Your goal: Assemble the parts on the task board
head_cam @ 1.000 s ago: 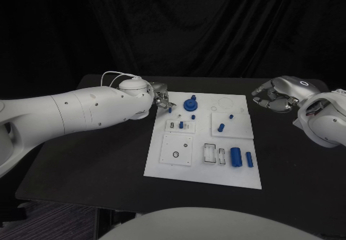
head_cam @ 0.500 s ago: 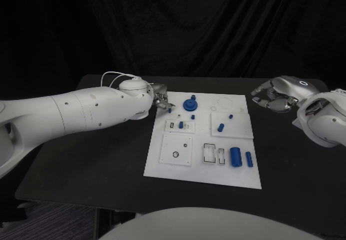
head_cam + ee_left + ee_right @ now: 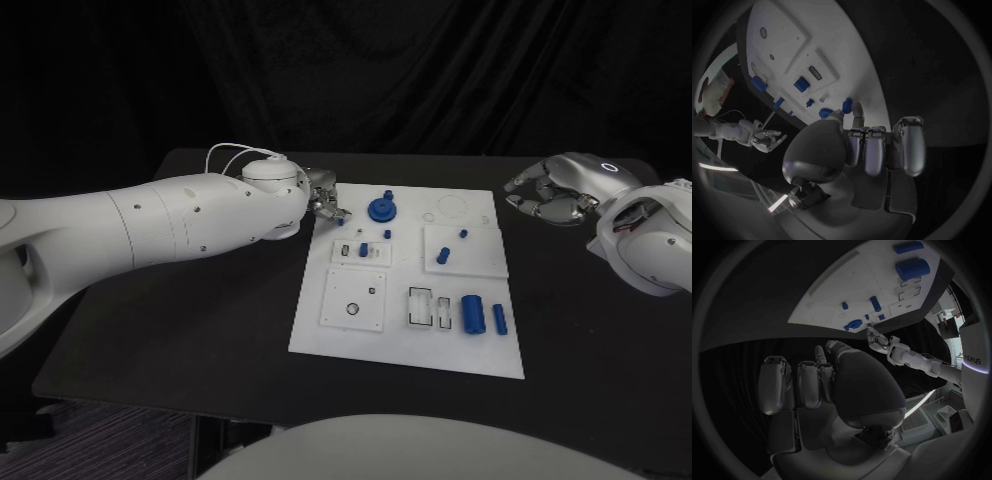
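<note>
Head view, near to far: flat white rectangular task board lying in the middle of the matte black table, long side running away from the robot. Nearest on the board, toward its right side: a fat blue cylinder lying flat, with a slimmer blue rod just beside it, nearer the right edge. To their left, a raised white square plate with a black ring. Farther up the board, a small blue block seated in a white holder, and to its right a small blue peg on another raised white square. Near the far edge, a round blue gear-like part with an upright stem.

Left hand, silver and many-fingered, at the board's far left corner, fingers curled in close together beside a small blue pin; contact with the pin impossible to judge. Left wrist view: fingertips close over the board's edge, near that blue pin; cannot tell whether anything is pinched.

Right hand, silver likewise, well apart from the board beyond its far right corner, above bare table. Right wrist view: fingers curled in side by side, holding nothing.
</note>
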